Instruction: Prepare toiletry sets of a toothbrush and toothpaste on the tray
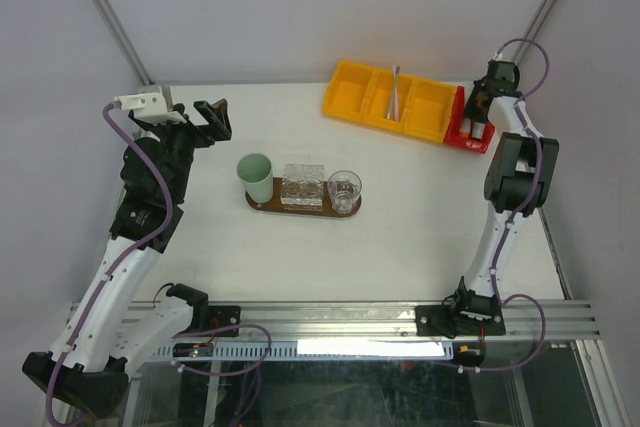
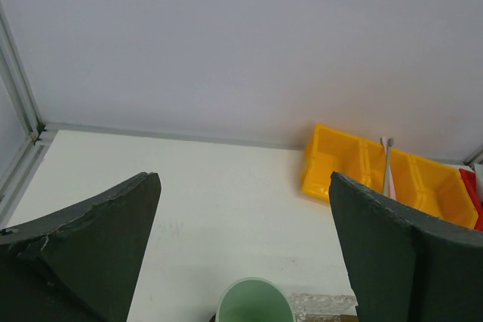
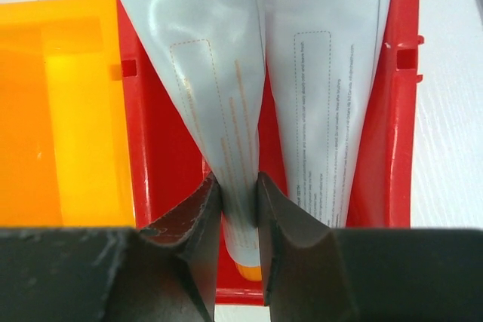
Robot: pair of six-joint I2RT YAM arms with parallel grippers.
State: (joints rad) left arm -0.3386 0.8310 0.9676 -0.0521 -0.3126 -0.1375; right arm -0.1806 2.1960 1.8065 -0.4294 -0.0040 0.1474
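— White tabletop, pale grey walls. Starting at the left: what is the left gripper (image 1: 213, 119) doing?
— Nothing. Its jaws are spread wide with nothing between them, and it hangs above the table left of the mint-green cup (image 1: 256, 175).
— And the tray (image 1: 268, 209)?
— It's a dark wooden oval mid-table carrying two clear glasses (image 1: 303, 185), with no brush or tube on it yet. The cup stands on its left end.
— Further right?
— One toothbrush (image 1: 396, 93) leans in the yellow bin (image 1: 350, 87). Next to that is the red bin (image 3: 392, 148), where the right gripper (image 3: 240, 201) pinches a toothpaste tube (image 3: 219, 96) low on its body. A second tube (image 3: 332, 96) leans just beside it.
— How should the lift go?
— Straight up and slowly, I'd say, so the neighbour isn't dragged along. The tube is soft, so squeeze no harder.
— What can't you see?
— The held tube's cap end sits behind the fingers (image 3: 189, 224), with only an orange sliver showing. From above, the right gripper covers most of the red bin, so little of the tubes shows there.
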